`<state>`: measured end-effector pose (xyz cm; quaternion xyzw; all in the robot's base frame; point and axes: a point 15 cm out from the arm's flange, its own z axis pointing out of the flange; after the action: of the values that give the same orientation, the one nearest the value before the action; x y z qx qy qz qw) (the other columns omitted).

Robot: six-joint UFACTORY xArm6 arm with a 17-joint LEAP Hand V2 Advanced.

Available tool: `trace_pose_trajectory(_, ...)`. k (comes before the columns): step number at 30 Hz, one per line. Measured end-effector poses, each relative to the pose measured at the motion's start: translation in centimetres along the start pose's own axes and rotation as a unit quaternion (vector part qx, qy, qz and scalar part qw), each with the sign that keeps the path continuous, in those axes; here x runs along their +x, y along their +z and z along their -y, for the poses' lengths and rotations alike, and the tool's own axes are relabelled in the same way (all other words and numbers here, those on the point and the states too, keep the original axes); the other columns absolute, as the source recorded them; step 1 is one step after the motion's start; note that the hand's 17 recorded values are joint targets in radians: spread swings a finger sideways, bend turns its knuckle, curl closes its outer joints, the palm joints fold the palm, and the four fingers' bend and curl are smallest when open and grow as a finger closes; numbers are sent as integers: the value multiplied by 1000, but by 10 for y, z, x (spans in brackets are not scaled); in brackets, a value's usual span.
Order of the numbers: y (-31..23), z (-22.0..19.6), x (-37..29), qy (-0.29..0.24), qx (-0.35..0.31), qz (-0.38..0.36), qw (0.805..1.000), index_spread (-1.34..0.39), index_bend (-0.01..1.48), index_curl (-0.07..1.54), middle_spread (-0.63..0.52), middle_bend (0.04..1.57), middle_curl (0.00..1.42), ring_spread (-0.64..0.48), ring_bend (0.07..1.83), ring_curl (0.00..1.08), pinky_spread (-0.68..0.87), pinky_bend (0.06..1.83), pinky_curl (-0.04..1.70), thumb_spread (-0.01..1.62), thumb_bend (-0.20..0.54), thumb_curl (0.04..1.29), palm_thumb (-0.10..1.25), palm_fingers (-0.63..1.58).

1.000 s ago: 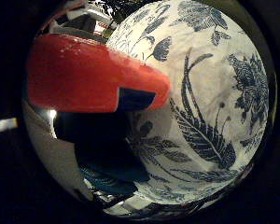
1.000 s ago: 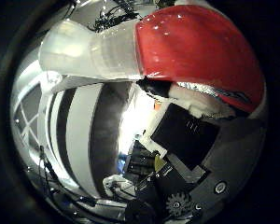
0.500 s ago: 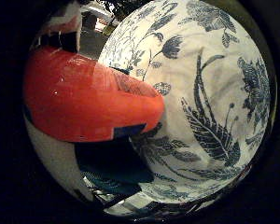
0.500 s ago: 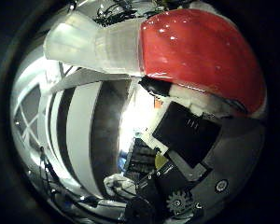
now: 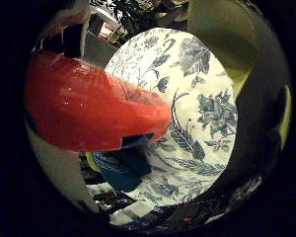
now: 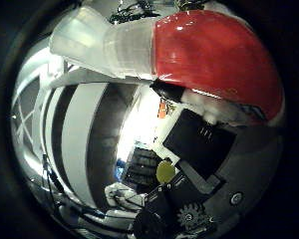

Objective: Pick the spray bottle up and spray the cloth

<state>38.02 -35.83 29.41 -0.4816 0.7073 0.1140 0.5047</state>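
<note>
The red spray bottle (image 6: 214, 59) sits right up against the palm, filling the upper right of the thumb-side frame, clear neck toward upper left. The hand (image 6: 199, 144) is clenched around it. The blue-flowered cloth (image 5: 187, 113) spreads behind it.

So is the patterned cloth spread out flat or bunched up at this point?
Spread out. The blue floral cloth lies flat with its pattern unbroken by folds, beyond the red spray bottle that fills the palm view.
</note>
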Motion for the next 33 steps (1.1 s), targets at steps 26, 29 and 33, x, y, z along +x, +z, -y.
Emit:
trace_pose_trajectory(26, -45, -73, -134, -99, -370, -343, 857, -200, 1191, 816, -85, 1408, 654, -233, 1327, 835, -178, 1044, 1374, 1149, -10, 463, 1068, 1129)
trace_pose_trajectory(29, -43, -72, -140, -104, -393, -381, 831, -201, 1192, 815, -87, 1409, 652, -233, 1327, 836, -179, 1042, 1378, 1153, -11, 463, 1069, 1129)
trace_pose_trajectory(33, -48, -66, -148, -114, -413, -439, 790, -202, 1190, 816, -88, 1410, 652, -233, 1328, 837, -181, 1042, 1382, 1157, -12, 467, 1064, 1126)
